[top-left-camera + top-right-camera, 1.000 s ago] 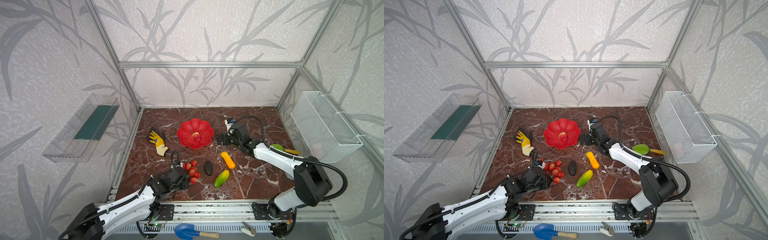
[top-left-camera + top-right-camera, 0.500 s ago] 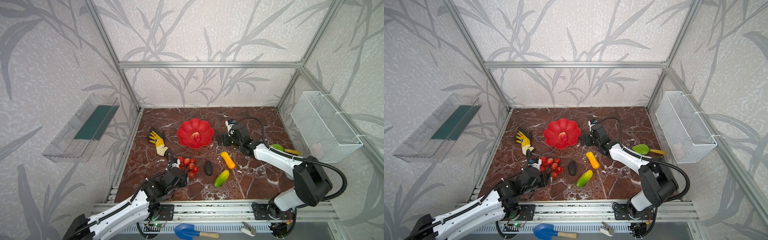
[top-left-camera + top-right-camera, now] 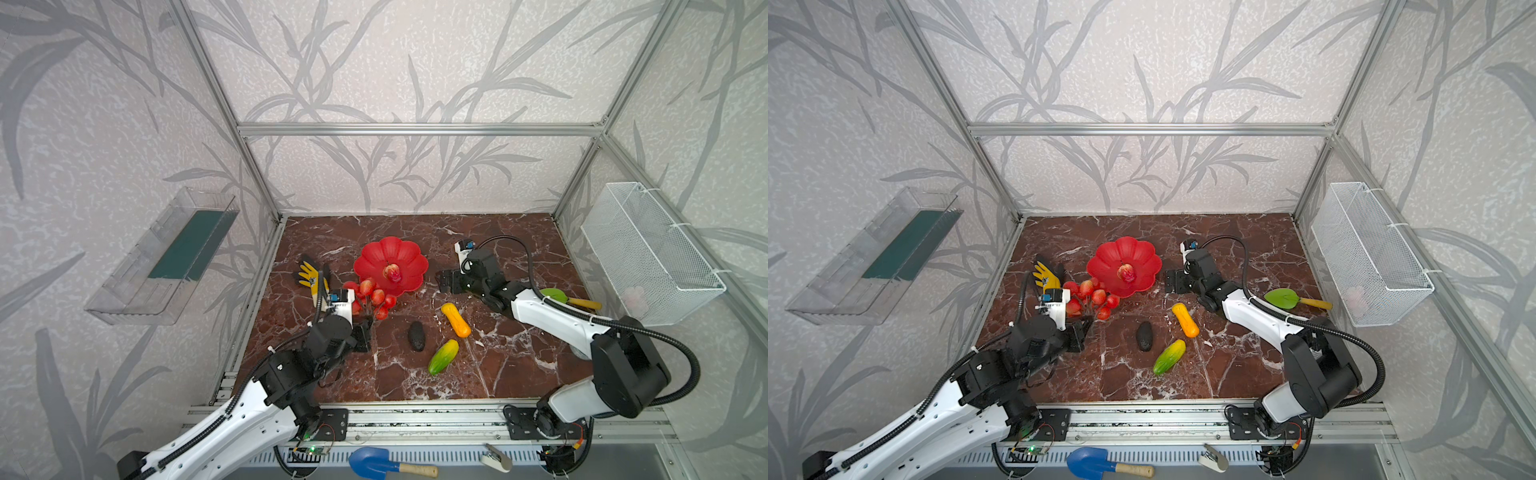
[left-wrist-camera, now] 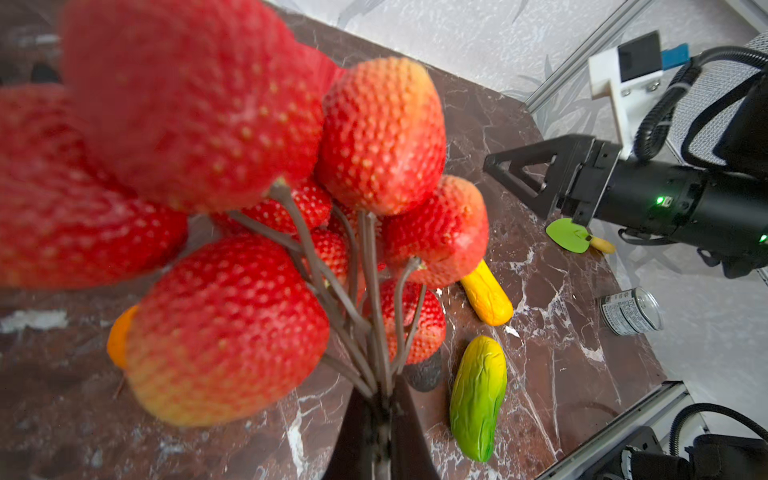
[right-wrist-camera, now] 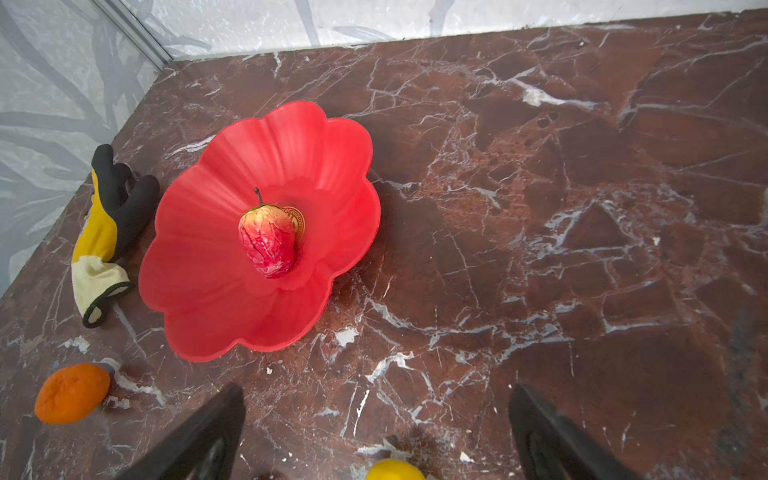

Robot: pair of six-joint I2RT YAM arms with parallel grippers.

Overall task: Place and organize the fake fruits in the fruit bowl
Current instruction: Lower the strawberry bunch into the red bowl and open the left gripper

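two grippers: the left gripper (image 3: 366, 330), lower centre-left of the frame, is pinched tight on the dark stems of the red fruit bunch (image 3: 377, 296), held at the lower-left rim of the fruit bowl (image 3: 411, 251); the right gripper (image 3: 445, 283) gapes wide and empty just right of it.

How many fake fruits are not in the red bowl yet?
5: the strawberry bunch in the left gripper; the avocado, yellow oblong and mango on the marble; a small orange beside the bowl. Others may be hidden.
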